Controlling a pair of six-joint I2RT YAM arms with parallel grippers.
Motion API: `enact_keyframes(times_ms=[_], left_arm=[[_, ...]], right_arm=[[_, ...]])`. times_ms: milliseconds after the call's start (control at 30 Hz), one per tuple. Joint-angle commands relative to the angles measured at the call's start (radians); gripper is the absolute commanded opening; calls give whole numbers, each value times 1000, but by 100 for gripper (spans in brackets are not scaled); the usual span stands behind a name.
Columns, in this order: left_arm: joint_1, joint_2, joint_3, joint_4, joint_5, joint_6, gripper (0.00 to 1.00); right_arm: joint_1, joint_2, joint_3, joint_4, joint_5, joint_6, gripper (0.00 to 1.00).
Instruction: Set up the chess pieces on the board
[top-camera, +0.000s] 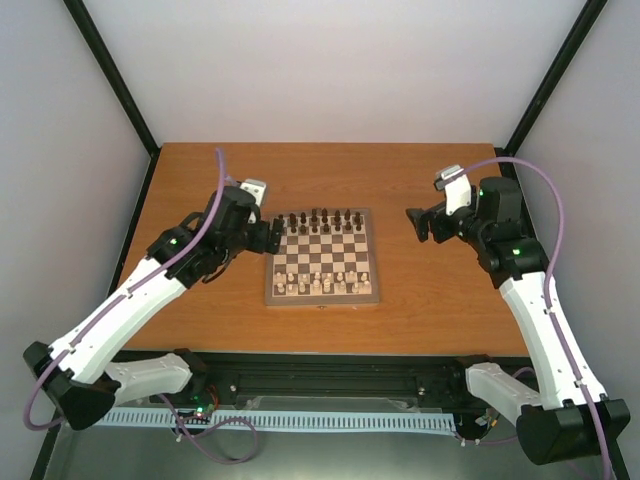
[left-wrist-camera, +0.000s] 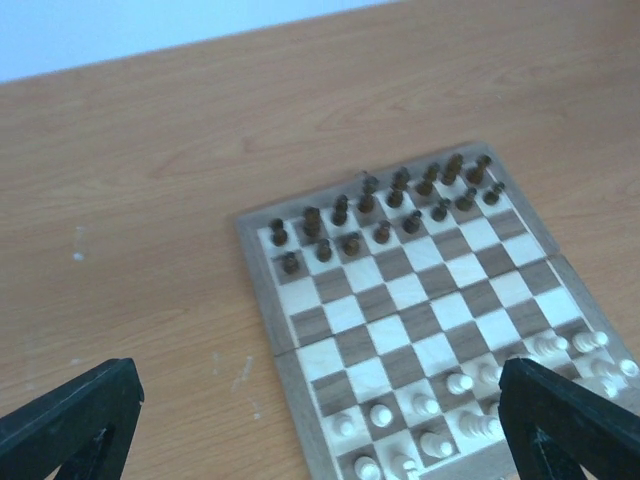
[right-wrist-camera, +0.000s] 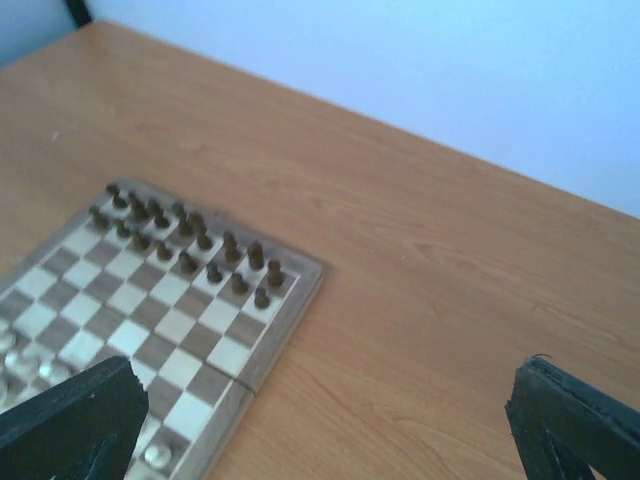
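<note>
The board (top-camera: 322, 257) lies in the middle of the table. Dark brown pieces (top-camera: 322, 221) stand in two rows along its far side, pale cream pieces (top-camera: 320, 283) in two rows along its near side. My left gripper (top-camera: 272, 236) hovers at the board's left edge, open and empty. My right gripper (top-camera: 418, 222) hovers over bare table to the right of the board, open and empty. The left wrist view shows the board (left-wrist-camera: 400, 300) between my fingertips (left-wrist-camera: 75, 415). The right wrist view shows the board's right part (right-wrist-camera: 170, 310) and dark pieces (right-wrist-camera: 190, 240).
The wooden table (top-camera: 440, 300) is bounded by black frame posts and white walls. Purple cables run along both arms.
</note>
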Motion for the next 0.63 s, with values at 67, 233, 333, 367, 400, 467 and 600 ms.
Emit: enact_keyframes(times_ms=[67, 233, 333, 367, 400, 467, 600], left_arm=[[7, -111, -64, 76, -318, 88, 100], [8, -174, -222, 216, -366, 78, 100], [9, -186, -240, 248, -298, 79, 100], [9, -181, -231, 241, -299, 74, 100], [9, -177, -223, 230, -306, 70, 100], [9, -178, -220, 220, -324, 62, 100], [9, -201, -242, 239, -301, 63, 100]], right_arm=[[-6, -33, 22, 154, 135, 235, 100], [-8, -159, -199, 321, 181, 216, 100], [-10, -209, -230, 339, 155, 218, 100], [-12, -221, -231, 339, 138, 222, 100], [-16, -233, -237, 341, 120, 220, 100], [-23, -247, -265, 360, 103, 207, 100], [-36, -224, -254, 350, 125, 210, 100]])
